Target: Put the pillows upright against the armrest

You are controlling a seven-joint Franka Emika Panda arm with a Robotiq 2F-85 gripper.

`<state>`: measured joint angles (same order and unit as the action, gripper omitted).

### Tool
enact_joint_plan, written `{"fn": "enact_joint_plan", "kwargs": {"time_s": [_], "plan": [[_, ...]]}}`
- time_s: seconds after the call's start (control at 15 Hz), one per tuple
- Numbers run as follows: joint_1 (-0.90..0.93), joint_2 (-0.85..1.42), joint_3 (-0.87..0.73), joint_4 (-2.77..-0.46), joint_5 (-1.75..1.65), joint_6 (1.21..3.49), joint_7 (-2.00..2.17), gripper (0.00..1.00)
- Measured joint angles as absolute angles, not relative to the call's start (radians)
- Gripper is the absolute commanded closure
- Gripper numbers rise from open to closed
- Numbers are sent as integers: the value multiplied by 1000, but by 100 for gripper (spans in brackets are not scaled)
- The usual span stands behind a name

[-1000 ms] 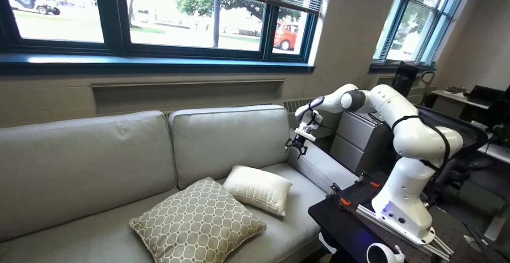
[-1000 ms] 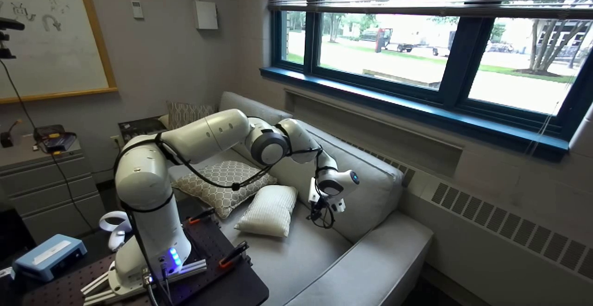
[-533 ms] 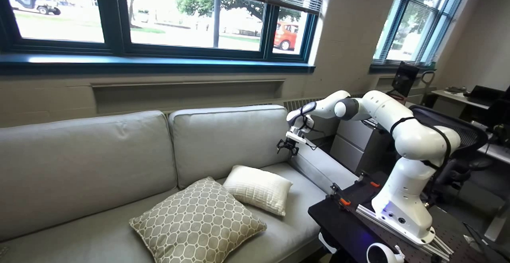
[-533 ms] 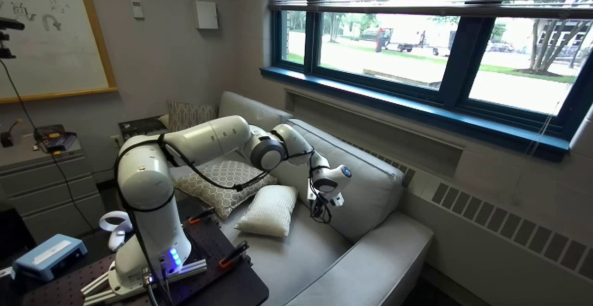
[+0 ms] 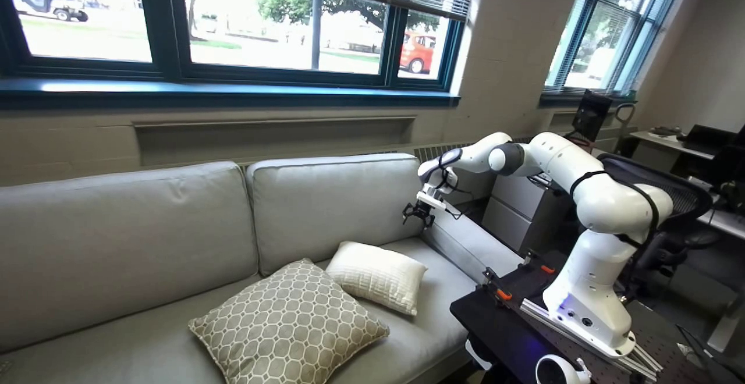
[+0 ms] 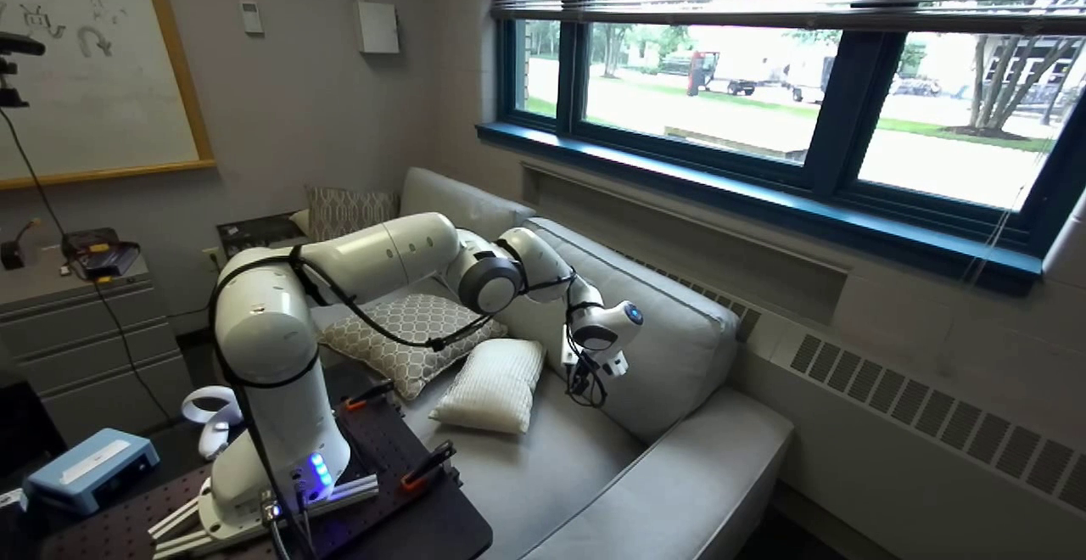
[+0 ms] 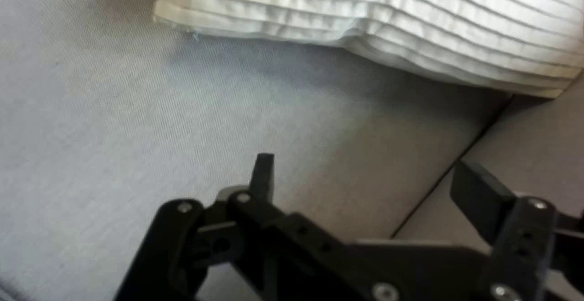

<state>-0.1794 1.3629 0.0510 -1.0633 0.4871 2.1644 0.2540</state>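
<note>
Big windows (image 5: pixel 285 29) shine over a long grey couch (image 5: pixel 122 227) with tall back cushions (image 5: pixel 337 203). In both exterior views the armrest (image 5: pixel 474 244) is at the couch's right end, and a white robot arm (image 5: pixel 567 154) stands on a black table (image 5: pixel 489 326) close by. The small white pillow (image 5: pixel 378 276) lies down on the seat (image 5: pixel 145 331), left of the armrest, with some bare seat between them. The bigger tan pillow (image 5: pixel 297 326) lies farther left; I can't tell if the two pillows touch. Over the seat, near the back cushions, hang the fingers (image 7: pixel 479 198). They are spread wide apart with nothing in them, and the wrist view shows the edge of the white pillow beyond them, not touching. My guess is that the step now is reaching for the white pillow, right at the start, as no pillow stands by the armrest. Next, the fingers need to go left and down, get around the pillow's edge, pinch it, and tip it up against the armrest.
</note>
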Motion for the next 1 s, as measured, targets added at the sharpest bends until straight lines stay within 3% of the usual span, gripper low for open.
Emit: {"fn": "enact_joint_plan", "kwargs": {"time_s": [0.33, 1.0], "plan": [[-150, 1473, 137, -1042, 487, 2101, 227, 0], [-153, 1490, 159, -1254, 547, 2197, 147, 0]]}}
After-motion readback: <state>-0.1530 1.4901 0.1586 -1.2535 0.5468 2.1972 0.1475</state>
